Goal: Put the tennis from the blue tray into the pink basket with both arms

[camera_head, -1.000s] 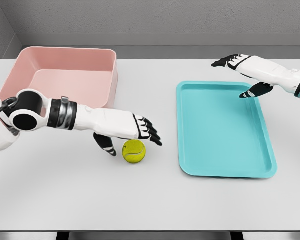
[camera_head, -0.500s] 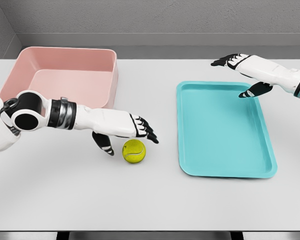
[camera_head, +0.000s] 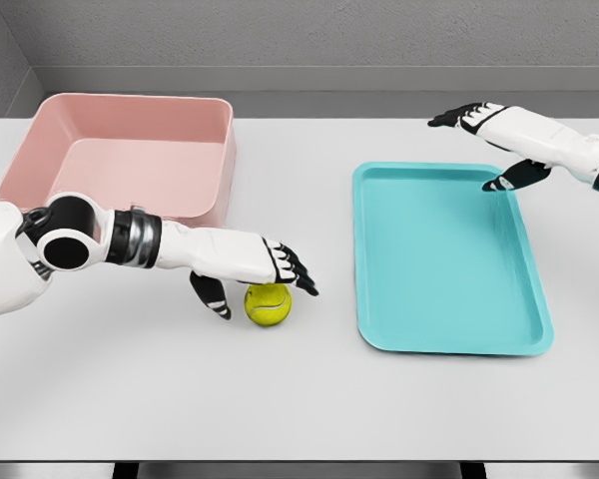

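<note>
A yellow-green tennis ball (camera_head: 268, 305) lies on the white table between the pink basket (camera_head: 130, 150) and the blue tray (camera_head: 444, 259). My left hand (camera_head: 252, 281) hovers low over the ball, fingers spread above it and thumb (camera_head: 213, 296) down at its left side, not closed around it. My right hand (camera_head: 484, 140) hangs open above the tray's far right corner, holding nothing. Nothing lies in the tray or in the basket.
The white table (camera_head: 299, 399) has its front edge near the bottom of the view. A grey wall runs along the back. The basket's near right corner stands just behind my left forearm.
My left hand has dropped lower onto the ball, its fingers now just over its top. The right hand has drifted slightly up and to the right. The ball has not moved.
</note>
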